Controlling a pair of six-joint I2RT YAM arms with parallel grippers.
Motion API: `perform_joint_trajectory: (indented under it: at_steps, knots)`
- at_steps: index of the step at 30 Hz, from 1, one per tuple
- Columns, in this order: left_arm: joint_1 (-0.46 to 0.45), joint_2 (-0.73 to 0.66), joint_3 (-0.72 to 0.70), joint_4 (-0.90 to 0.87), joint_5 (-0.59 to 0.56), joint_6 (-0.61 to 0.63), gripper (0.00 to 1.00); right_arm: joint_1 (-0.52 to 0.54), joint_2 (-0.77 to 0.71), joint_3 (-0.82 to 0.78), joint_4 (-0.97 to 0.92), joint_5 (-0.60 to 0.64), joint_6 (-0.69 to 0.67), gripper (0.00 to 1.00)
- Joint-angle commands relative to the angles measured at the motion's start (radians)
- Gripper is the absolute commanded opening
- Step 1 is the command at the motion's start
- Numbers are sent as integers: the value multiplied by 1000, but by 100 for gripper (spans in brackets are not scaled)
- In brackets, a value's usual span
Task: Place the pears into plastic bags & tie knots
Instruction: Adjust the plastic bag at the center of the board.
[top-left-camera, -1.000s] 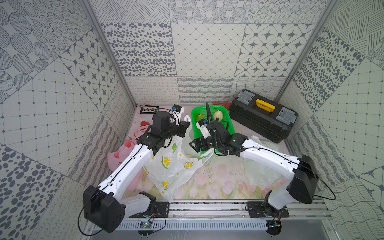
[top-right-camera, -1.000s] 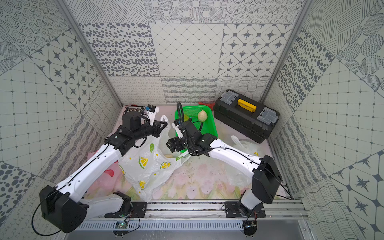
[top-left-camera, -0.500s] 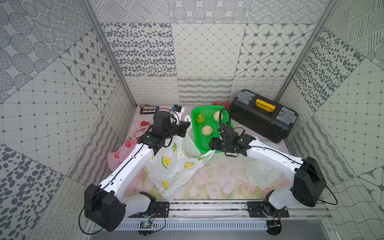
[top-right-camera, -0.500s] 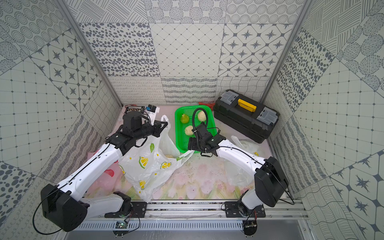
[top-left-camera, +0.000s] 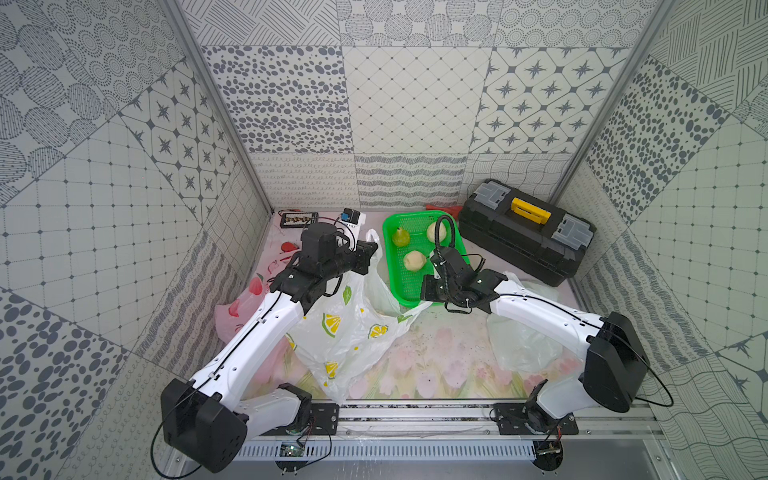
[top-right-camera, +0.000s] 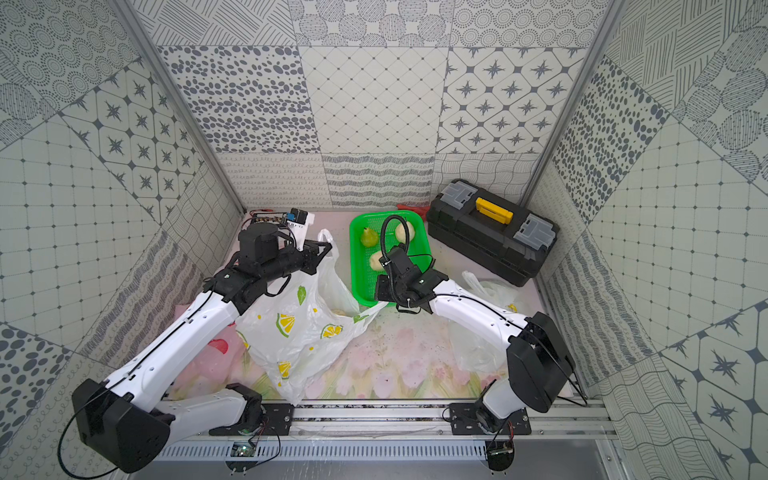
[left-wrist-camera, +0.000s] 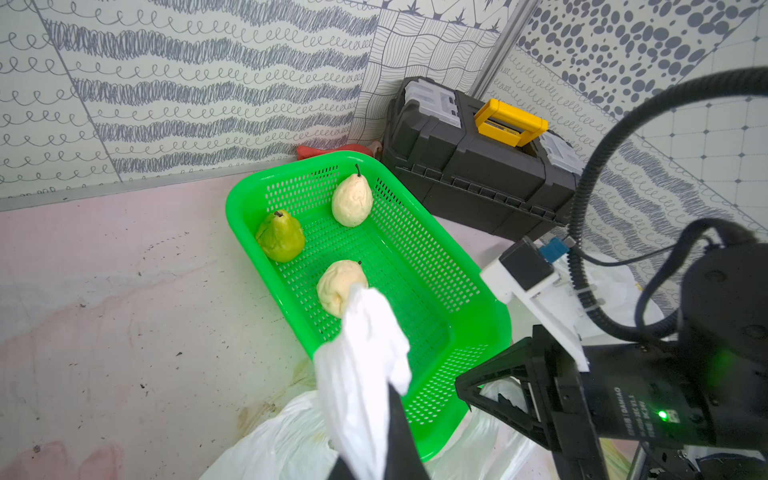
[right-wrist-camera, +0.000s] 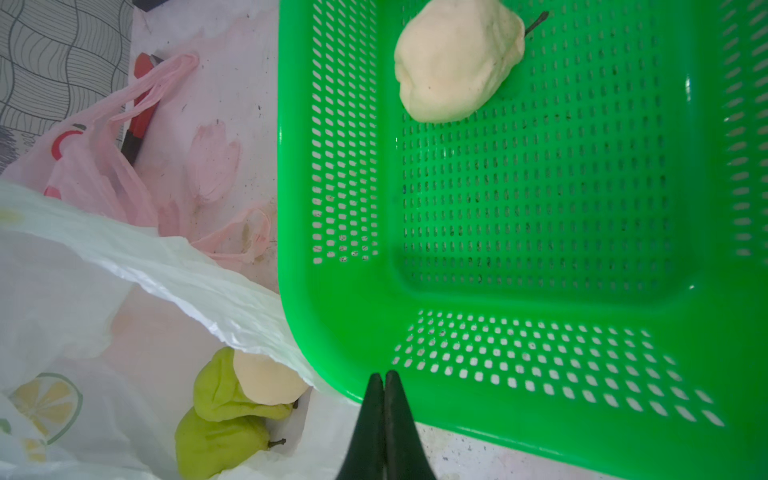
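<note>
Pears (left-wrist-camera: 352, 201): three lie in green basket (left-wrist-camera: 432, 266), ahead of right gripper (right-wrist-camera: 384, 376); two cream, one green. Bagged pears (right-wrist-camera: 220, 440): three visible inside lemon-print bag (top-left-camera: 345, 332), just beside that gripper's tips. Right gripper: fingers pressed together, nothing between them, tips over basket's near rim. Left gripper (top-left-camera: 369, 253): clamped on bag handle (left-wrist-camera: 361, 353), holding it raised; bag mouth hangs open below, against basket's corner.
</note>
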Motion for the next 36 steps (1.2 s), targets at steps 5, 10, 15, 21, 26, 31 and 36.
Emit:
perform_joint_trajectory:
  at_steps: [5, 10, 15, 21, 26, 31, 36]
  knots:
    - [-10, -43, 58, -92, -46, 11, 0, 17, -109, 109, -63, 25, -89, 0]
    - [-25, -74, 104, -175, -57, -10, 0, 34, -123, 190, -105, -4, -159, 0]
    - [-86, -122, 165, -272, -97, -24, 0, 60, -102, 408, -268, -28, -317, 0]
    - [-206, -148, 255, -363, -222, -75, 0, 57, -87, 660, -406, -59, -410, 0]
    - [-250, -125, 262, -341, -238, -123, 0, 20, -94, 690, -395, -78, -399, 0]
    - [-258, -70, 187, -265, -248, -51, 0, -92, -83, 514, -308, -96, -338, 3]
    - [-257, -19, 196, -219, -209, 37, 0, -97, -88, 532, -358, 31, -378, 33]
